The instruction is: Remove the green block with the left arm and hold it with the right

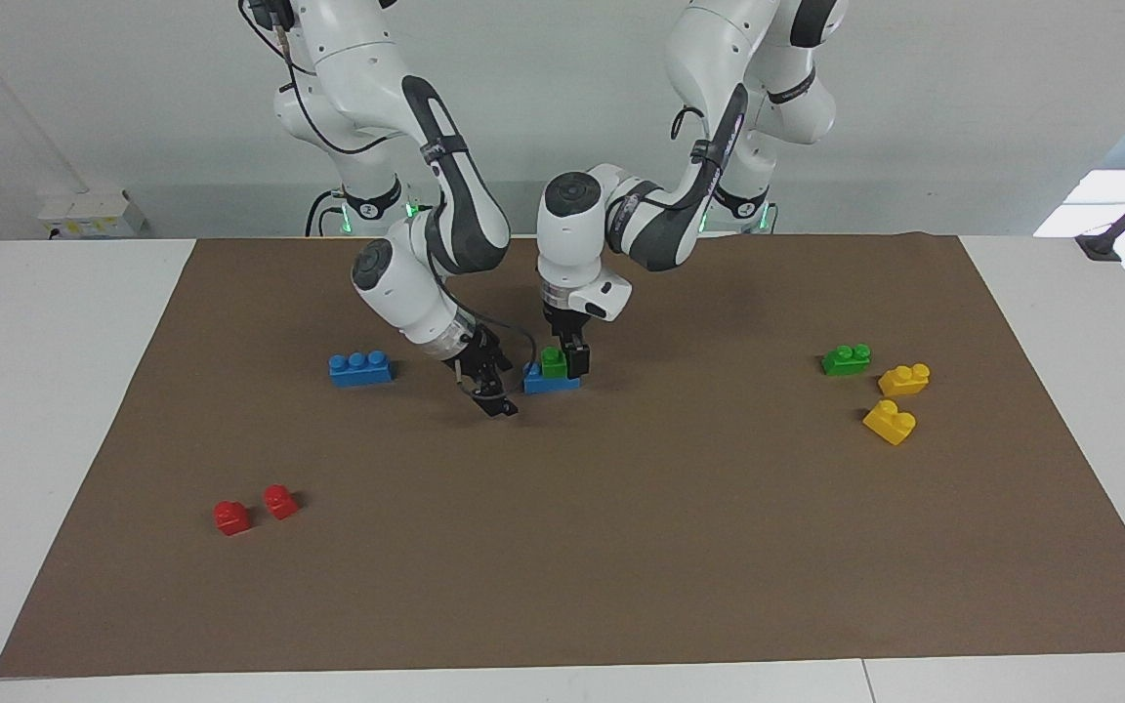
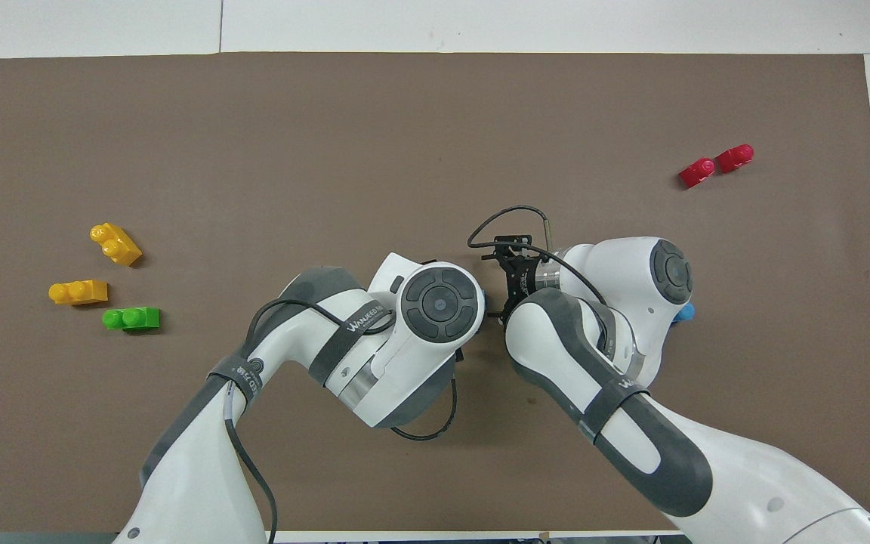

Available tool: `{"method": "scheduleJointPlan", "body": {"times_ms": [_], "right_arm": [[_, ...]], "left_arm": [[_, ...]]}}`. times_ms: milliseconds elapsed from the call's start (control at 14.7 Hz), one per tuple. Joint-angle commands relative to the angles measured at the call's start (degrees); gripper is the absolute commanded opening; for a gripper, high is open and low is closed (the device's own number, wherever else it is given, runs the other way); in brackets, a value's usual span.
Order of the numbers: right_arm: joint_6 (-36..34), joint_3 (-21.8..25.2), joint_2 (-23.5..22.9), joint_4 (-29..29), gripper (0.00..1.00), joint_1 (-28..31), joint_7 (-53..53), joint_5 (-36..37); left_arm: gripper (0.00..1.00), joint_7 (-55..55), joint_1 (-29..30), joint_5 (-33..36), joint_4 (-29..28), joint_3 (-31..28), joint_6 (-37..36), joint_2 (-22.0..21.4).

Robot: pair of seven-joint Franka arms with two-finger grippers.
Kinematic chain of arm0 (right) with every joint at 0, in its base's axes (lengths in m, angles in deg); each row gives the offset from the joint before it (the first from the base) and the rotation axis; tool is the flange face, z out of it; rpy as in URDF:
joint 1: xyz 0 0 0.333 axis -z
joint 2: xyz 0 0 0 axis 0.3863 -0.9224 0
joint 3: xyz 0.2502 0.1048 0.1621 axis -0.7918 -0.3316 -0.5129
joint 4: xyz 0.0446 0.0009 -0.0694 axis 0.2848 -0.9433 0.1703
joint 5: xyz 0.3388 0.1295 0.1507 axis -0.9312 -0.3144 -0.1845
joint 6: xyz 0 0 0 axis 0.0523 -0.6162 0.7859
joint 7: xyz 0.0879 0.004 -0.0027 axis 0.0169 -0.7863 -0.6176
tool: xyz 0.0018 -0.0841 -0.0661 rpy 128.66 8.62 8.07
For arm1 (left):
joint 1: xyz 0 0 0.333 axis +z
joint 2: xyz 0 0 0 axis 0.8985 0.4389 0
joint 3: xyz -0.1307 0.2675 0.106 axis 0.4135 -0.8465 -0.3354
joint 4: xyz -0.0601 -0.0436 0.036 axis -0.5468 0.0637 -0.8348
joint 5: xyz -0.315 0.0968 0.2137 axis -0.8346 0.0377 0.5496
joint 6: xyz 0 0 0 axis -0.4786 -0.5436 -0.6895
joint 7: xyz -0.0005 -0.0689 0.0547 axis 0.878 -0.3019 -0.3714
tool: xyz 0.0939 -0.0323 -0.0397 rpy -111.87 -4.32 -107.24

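- Straddling the green block (image 1: pixel 554 362) with my left gripper (image 1: pixel 567 363), fingers spread and not yet clamped; one black finger shows on the side toward the left arm's end, the other I can't make out.
- Green block sits pressed onto a blue brick (image 1: pixel 551 382) mid-mat, at the end of the brick toward the left arm.
- My right gripper (image 1: pixel 490 387) is tilted, fingers apart, holding nothing, low and just beside the blue brick's bare end.
- Step in hand, as I judge it: right pins the blue brick, left pulls the green one off.
- Do it well: close right on the blue brick's low body only, clear of the green block.
- Squeeze left square on the green block's flat sides, then lift straight up, maybe a slight rock to break the studs loose.
- Risk: if right isn't firm first, both bricks come up together.
- Ignore the loose green brick (image 1: pixel 846 359) by the yellow bricks (image 1: pixel 896 402), the other blue brick (image 1: pixel 360 368) and the red bricks (image 1: pixel 254 510).
- Overhead view: my arms cover the stack, no help there.
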Motion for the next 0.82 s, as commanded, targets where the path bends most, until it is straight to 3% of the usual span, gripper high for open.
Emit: {"method": "scheduleJointPlan", "body": {"times_ms": [0,751], "right_arm": [[1.72,0.13,-1.14,0.68,0.99,-1.24,-0.9,-2.04],[4.53,0.13,-2.37,0.59,0.99,-2.83,-0.9,-2.13]], "left_arm": [[1.0,-1.11,-0.53,1.02,-1.34,-0.54,0.97,-1.04],[1.0,-1.11,-0.09,1.02,-1.42,-0.54,1.05,-1.04]]}}
